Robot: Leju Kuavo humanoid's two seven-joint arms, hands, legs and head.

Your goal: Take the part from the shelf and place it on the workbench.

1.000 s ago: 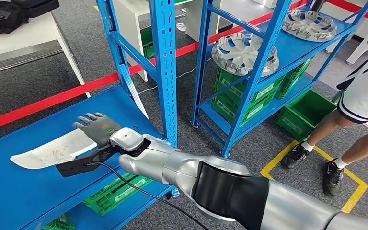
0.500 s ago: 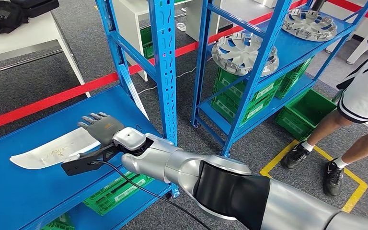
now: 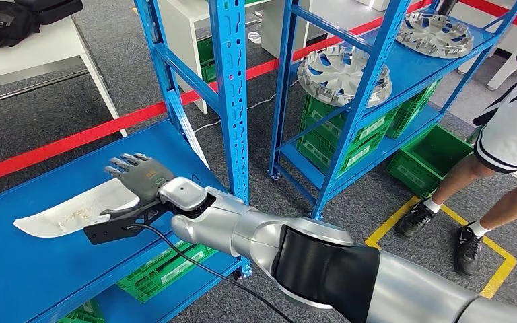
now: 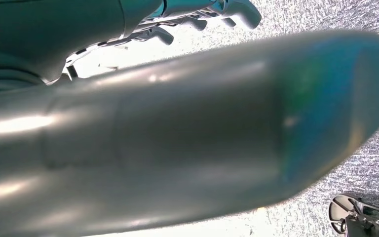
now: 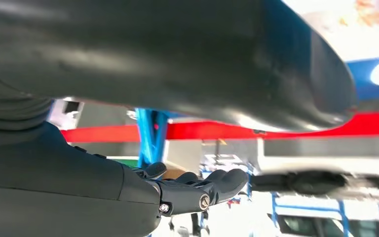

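Since the earlier frames my right hand (image 3: 136, 176) has hardly moved and its thumb now shows in front of the edge of the part, while the part itself has hardly shifted. In the head view, the silver right arm reaches from the near right across to the blue shelf (image 3: 33, 269) at the left. The part (image 3: 74, 210), a long, curved, pale grey panel, lies flat on that shelf, its narrow tip pointing left. My hand sits at the part's right end, fingers held open and stretched out, not clamped on it. The right wrist view shows the fingers (image 5: 212, 190) stretched out nearly straight below a large dark curved surface. The left hand (image 4: 197, 12) appears curled in the left wrist view, with nothing clearly in it; I cannot tell its state for certain.

To the right stands a second blue rack carrying silver wheel covers (image 3: 342, 74), and a person (image 3: 511, 148) stands at the far right.

I judge the grasp is not yet forming. The risk is leverage: held at one end only, the long panel could droop, swing or slip free as I lift, and its tip could strike the blue upright post (image 3: 232, 94) close by.
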